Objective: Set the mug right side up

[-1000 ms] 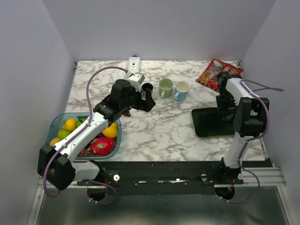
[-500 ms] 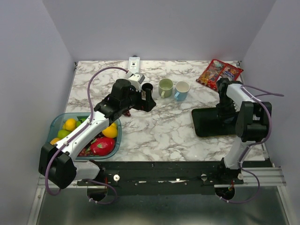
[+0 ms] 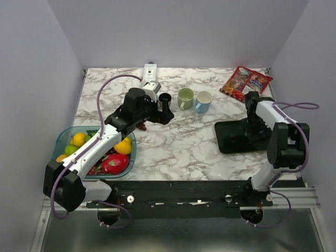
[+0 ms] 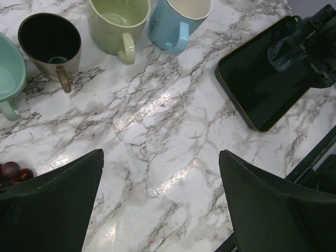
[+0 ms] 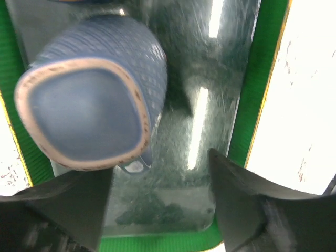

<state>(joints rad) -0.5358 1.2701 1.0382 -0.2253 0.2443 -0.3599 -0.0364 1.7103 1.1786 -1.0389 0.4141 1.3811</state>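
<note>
Fruit tub (image 3: 62, 137) sits at the near left with an orange (image 3: 79, 139) and a dragon fruit (image 3: 114, 163) in it. Black tray (image 3: 231, 137) is on the near right. Right gripper (image 5: 160, 168) hangs low over the tray, fingers spread apart with nothing between them. Ribbed blue mug (image 5: 94, 89) is on the tray, just ahead of the right gripper's left finger. It is blurred, a pale-ringed end faces the wrist camera, and I can't tell if that end is mouth or base. Left gripper (image 4: 161, 157) is over the marble table (image 3: 178, 147) mid-left, fingers wide and empty. Beyond it is a row of upright mugs: teal mug (image 4: 10, 73), dark mug (image 4: 50, 42), green mug (image 4: 118, 21) and pale blue mug (image 4: 176, 18), the last two touching. Snack packet (image 3: 245, 82) lies far right, white device (image 3: 150, 70) at the far edge.
</note>
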